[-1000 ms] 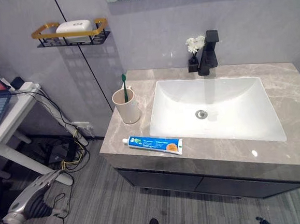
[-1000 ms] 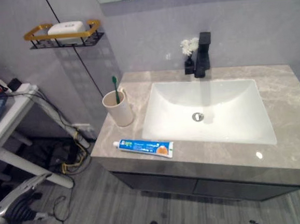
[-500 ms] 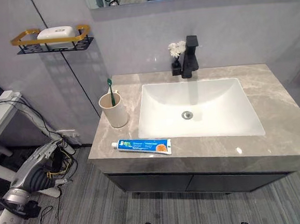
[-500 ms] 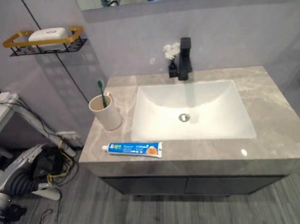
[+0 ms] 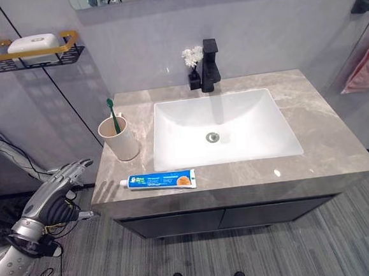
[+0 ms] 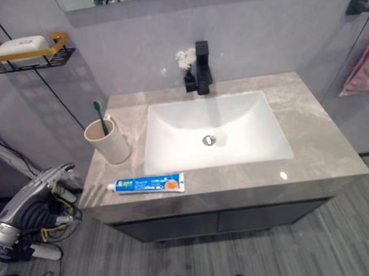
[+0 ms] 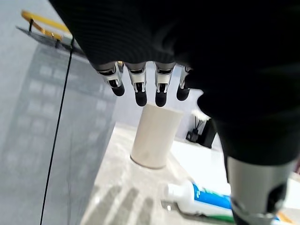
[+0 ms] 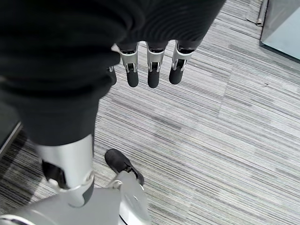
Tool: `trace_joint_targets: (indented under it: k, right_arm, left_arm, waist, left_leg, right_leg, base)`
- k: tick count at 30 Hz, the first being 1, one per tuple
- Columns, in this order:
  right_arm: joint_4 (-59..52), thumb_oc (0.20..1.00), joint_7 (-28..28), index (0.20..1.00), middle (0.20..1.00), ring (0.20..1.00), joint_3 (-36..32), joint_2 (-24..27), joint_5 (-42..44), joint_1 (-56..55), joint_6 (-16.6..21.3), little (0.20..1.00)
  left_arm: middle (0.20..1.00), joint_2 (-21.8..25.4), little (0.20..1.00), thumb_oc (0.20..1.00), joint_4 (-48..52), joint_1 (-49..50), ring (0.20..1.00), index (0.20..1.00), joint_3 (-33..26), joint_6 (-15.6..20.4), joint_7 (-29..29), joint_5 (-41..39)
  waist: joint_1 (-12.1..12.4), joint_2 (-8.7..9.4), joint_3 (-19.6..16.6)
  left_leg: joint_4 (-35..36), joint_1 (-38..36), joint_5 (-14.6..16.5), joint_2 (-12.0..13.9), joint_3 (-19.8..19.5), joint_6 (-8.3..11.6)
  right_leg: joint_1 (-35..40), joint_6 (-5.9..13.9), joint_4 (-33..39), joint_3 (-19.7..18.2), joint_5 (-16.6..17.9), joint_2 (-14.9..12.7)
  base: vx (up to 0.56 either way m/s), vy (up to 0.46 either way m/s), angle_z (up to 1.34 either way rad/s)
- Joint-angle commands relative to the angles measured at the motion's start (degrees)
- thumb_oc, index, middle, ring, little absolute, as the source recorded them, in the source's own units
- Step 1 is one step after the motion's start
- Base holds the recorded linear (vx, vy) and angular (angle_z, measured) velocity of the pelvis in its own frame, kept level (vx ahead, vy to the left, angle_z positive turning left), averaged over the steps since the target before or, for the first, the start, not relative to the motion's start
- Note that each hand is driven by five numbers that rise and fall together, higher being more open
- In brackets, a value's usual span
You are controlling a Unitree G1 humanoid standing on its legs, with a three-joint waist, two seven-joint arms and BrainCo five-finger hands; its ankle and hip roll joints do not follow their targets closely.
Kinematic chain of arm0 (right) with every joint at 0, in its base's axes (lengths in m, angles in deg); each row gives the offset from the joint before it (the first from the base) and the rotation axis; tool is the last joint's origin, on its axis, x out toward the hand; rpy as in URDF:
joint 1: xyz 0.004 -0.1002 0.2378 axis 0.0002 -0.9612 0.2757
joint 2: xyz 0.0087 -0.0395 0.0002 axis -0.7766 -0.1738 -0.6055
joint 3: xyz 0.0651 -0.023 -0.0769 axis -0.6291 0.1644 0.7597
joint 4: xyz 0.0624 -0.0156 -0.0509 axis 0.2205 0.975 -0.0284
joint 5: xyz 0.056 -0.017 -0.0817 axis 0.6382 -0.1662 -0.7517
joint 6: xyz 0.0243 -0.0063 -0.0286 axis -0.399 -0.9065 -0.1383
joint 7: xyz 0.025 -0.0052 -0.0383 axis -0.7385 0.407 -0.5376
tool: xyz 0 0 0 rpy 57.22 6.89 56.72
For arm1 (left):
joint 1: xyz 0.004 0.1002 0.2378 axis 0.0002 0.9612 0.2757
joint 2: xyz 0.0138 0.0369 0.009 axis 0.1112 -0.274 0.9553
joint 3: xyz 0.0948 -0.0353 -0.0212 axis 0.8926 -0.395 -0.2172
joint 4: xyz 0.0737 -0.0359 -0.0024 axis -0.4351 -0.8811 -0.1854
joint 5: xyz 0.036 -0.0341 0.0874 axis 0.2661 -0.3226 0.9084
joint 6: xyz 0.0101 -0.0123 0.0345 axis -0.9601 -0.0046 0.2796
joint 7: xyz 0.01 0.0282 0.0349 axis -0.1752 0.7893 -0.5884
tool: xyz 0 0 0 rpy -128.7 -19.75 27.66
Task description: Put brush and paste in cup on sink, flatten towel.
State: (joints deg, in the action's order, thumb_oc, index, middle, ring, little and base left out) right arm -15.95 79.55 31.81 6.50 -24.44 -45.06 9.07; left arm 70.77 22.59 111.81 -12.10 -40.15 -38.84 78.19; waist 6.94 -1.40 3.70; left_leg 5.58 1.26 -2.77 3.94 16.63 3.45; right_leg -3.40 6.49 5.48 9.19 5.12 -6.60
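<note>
The grey marble-patterned vanity counter (image 5: 324, 127) carries a white rectangular sink basin (image 5: 225, 125) at its centre. A black square tap (image 5: 209, 65) stands at the basin's 12 o'clock, with a small dark vase of white flowers (image 5: 193, 59) just beside it. A pink towel (image 5: 365, 66) hangs on the wall at 3 o'clock, well apart from the counter.

The beige cylindrical cup (image 5: 118, 137) stands upright at the basin's 9 o'clock, and the green toothbrush (image 5: 112, 113) is upright inside it. The blue-and-white toothpaste tube (image 5: 161, 180) lies flat along the counter's front edge at 7 o'clock, near the cup but apart from it.

A gold-rimmed wire wall shelf (image 5: 27, 53) at 10 o'clock holds a white soap bar (image 5: 33, 43).

The left hand (image 5: 69, 174) hovers off the counter's left edge at 8 o'clock, fingers straight and empty. The right hand (image 8: 150, 65) hangs over the grey striped floor (image 8: 225, 140), fingers loosely extended, holding nothing.
</note>
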Motion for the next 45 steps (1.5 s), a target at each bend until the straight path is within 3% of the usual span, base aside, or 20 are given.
trace_joint_targets:
  k: [1, 17, 27, 45]
  right_arm:
    - [0.38, 1.0, -0.29, 1.0, 1.0, 1.0, 2.33, -0.67, 0.7, 4.42, -0.17, 1.0]
    - [-0.85, 1.0, 2.08, 1.0, 1.0, 1.0, 2.58, 0.14, 3.11, 6.43, 0.36, 1.0]
    - [-0.73, 1.0, 2.79, 1.0, 1.0, 1.0, 2.99, -0.12, 3.69, 6.91, 0.46, 1.0]
    - [-0.38, 1.0, 3.61, 1.0, 1.0, 1.0, 2.91, -0.12, 4.34, 7.8, 0.04, 1.0]
  left_arm:
    - [1.0, 1.98, 1.0, 1.0, 0.03, -6.85, 1.0, 1.0, -0.63, 1.04, 0.96, -1.64]
    - [1.0, 2.8, 1.0, 1.0, -2.01, -12.47, 1.0, 1.0, 9.29, 1.01, 0.51, 2.18]
    - [1.0, 0.91, 1.0, 1.0, -5.95, -15.23, 1.0, 1.0, 14.84, 0.44, 0.38, 2.23]
    - [1.0, -1.63, 1.0, 1.0, -7.38, -16.84, 1.0, 1.0, 18.86, -0.49, -1.16, -0.76]
  waist:
    - [-0.95, 1.11, 2.61]
    - [-1.8, 1.65, 3.22]
    - [-2.54, 1.71, 3.73]
    - [-3.05, 1.81, 4.21]
  left_leg:
    - [-0.58, -0.33, -0.68, 2.74, -0.04, 3.56]
    - [-0.58, 4.1, -2.24, 3.97, -0.12, 4.24]
    - [-0.58, 4.53, -2.46, 4.61, 1.0, 4.51]
    - [-0.58, 4.77, -2.54, 5.09, 1.74, 4.82]
  right_leg:
    - [-1.57, 3.9, -0.48, 0.61, 3.9, -2.55]
    - [-6.04, 3.42, -0.48, 0.36, 4.38, -1.7]
    - [-7.42, 3.04, -0.48, -0.71, 4.45, -1.15]
    - [-8.28, 2.59, -0.48, -1.19, 4.3, -0.74]
  base:
    - [-0.02, -0.033, -0.09]
    - [-0.01, -0.016, -0.03]
    - [0.01, -0.011, -0.03]
    - [0.0, -0.003, -0.03]
